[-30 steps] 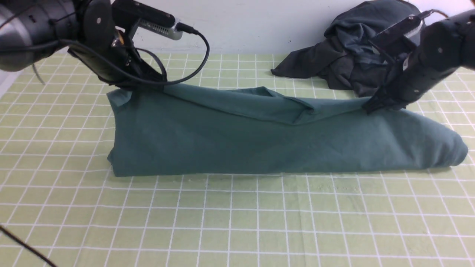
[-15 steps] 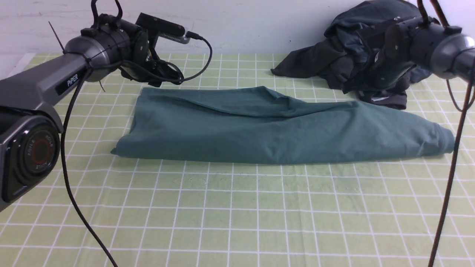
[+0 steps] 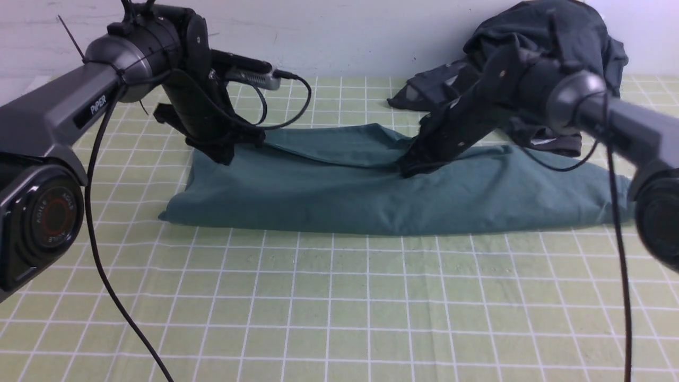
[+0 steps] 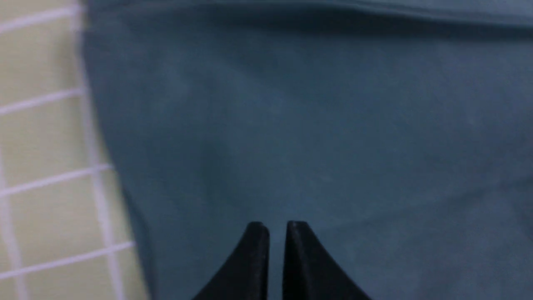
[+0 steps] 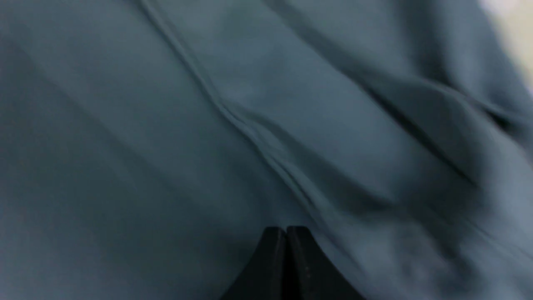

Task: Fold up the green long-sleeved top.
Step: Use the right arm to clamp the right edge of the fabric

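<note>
The green long-sleeved top [image 3: 371, 199] lies folded into a long band across the mat, with a flap along its far side. My left gripper [image 3: 223, 155] is coming down over the band's far left corner. In the left wrist view [image 4: 277, 225] its fingertips stand a sliver apart with teal cloth [image 4: 333, 125] in the slit. My right gripper [image 3: 408, 171] is moving low over the middle of the band at the flap's edge. In the right wrist view [image 5: 286, 228] its tips touch each other beside a raised seam of the cloth [image 5: 166, 125], and nothing shows between them.
A heap of dark charcoal garments [image 3: 551, 26] sits at the back right against the wall. The green grid mat [image 3: 339, 307] covers the table. Black cables hang at the front left [image 3: 106, 297] and down the right side [image 3: 618, 239].
A second ago both grippers held the top's far edge up. They let it drop flat and drew back, and now are coming down again, the left toward the corner and the right toward the middle.
</note>
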Tool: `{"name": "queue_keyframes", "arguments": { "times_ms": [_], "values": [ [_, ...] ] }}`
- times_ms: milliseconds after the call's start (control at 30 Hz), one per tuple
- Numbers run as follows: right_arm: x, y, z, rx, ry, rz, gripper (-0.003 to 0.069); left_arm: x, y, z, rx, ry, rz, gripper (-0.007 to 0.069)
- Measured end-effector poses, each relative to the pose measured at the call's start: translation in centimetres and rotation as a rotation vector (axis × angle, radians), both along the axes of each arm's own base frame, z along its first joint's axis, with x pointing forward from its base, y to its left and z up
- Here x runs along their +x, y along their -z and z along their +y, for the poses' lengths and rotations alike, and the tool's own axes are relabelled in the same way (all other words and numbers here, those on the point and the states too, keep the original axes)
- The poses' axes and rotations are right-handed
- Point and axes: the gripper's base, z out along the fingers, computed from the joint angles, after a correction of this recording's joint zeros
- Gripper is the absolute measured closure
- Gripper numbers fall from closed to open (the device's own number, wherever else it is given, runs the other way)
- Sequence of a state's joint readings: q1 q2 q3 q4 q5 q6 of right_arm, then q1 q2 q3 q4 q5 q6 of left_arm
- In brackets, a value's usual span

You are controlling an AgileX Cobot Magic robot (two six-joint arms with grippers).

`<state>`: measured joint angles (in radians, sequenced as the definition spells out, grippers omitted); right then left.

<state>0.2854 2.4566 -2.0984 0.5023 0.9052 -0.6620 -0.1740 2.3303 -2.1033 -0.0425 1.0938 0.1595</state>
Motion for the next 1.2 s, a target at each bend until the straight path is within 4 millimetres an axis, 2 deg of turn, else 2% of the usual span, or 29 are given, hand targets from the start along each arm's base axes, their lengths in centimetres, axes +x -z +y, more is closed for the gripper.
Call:
{"name": "queue_keyframes", "arguments": {
  "times_ms": [33, 167, 233, 300, 367, 467, 500, 633, 767, 833, 867, 900, 1000, 1033, 1067, 1100, 1133, 1200],
  "values": [
    [0.2, 1.0, 0.8, 0.024, -0.012, -0.024, 0.0668, 0.0, 0.6, -0.3, -0.016, 0.020, 0.023, 0.0617],
    [1.2, 1.7, 1.7, 0.049, 0.003, -0.149, 0.0670, 0.1, 2.0, -0.7, -0.044, 0.043, 0.058, 0.0628],
    [2.4, 2.0, 2.1, 0.068, 0.095, -0.296, 0.0670, 0.1, 2.4, -0.7, -0.048, 0.045, 0.067, 0.0628],
    [3.6, 2.2, 1.5, 0.108, 0.232, -0.413, 0.0661, 0.1, 2.4, -0.7, -0.049, 0.044, 0.066, 0.0628],
    [4.2, 1.9, 0.9, 0.128, 0.295, -0.460, 0.0650, 0.1, 2.4, -0.7, -0.049, 0.044, 0.066, 0.0628],
    [5.0, -0.2, -1.6, 0.168, 0.383, -0.504, 0.0602, 0.0, 2.4, -0.6, -0.036, 0.047, 0.075, 0.0628],
    [5.0, -0.4, -1.7, 0.169, 0.383, -0.501, 0.0602, 0.0, 2.4, -0.6, -0.036, 0.047, 0.078, 0.0628],
    [3.7, -4.7, -5.2, 0.170, 0.277, -0.319, 0.0559, -0.9, 1.3, -0.1, 0.021, 0.075, 0.132, 0.0628],
    [1.1, -9.5, -8.9, 0.074, 0.277, -0.148, 0.0557, -2.2, -2.3, 0.7, 0.033, 0.077, 0.082, 0.0628],
    [-0.3, -10.7, -11.5, -0.031, 0.325, -0.031, 0.0557, -3.4, -4.0, 1.4, 0.030, 0.061, 0.070, 0.0628],
    [-0.5, -10.7, -11.8, -0.045, 0.331, -0.021, 0.0557, -3.9, -4.5, 1.7, 0.028, 0.054, 0.072, 0.0628],
    [-1.5, -10.4, -14.7, -0.177, 0.392, 0.070, 0.0557, -5.4, -5.1, 2.3, 0.020, 0.035, 0.086, 0.0628],
    [-2.7, -7.3, -19.4, -0.274, 0.511, 0.216, 0.0557, -8.1, -4.5, 2.9, 0.016, 0.014, 0.121, 0.0628],
    [-2.8, -7.0, -19.4, -0.280, 0.509, 0.226, 0.0557, -8.3, -4.4, 2.9, 0.013, 0.012, 0.119, 0.0628],
    [-3.7, -4.2, -22.0, -0.308, 0.564, 0.284, 0.0557, -9.7, -3.9, 3.1, 0.009, -0.003, 0.129, 0.0627],
    [-3.8, -2.9, -23.3, -0.321, 0.589, 0.269, 0.0557, -10.7, -3.8, 3.2, 0.004, -0.015, 0.129, 0.0627],
    [-3.9, -2.6, -23.3, -0.327, 0.586, 0.278, 0.0557, -10.9, -3.8, 3.2, 0.004, -0.016, 0.132, 0.0627],
    [-4.1, -0.8, -26.2, -0.334, 0.672, 0.231, 0.0556, -13.4, -5.0, 3.6, -0.006, -0.031, 0.085, 0.0627]
  ]
}}
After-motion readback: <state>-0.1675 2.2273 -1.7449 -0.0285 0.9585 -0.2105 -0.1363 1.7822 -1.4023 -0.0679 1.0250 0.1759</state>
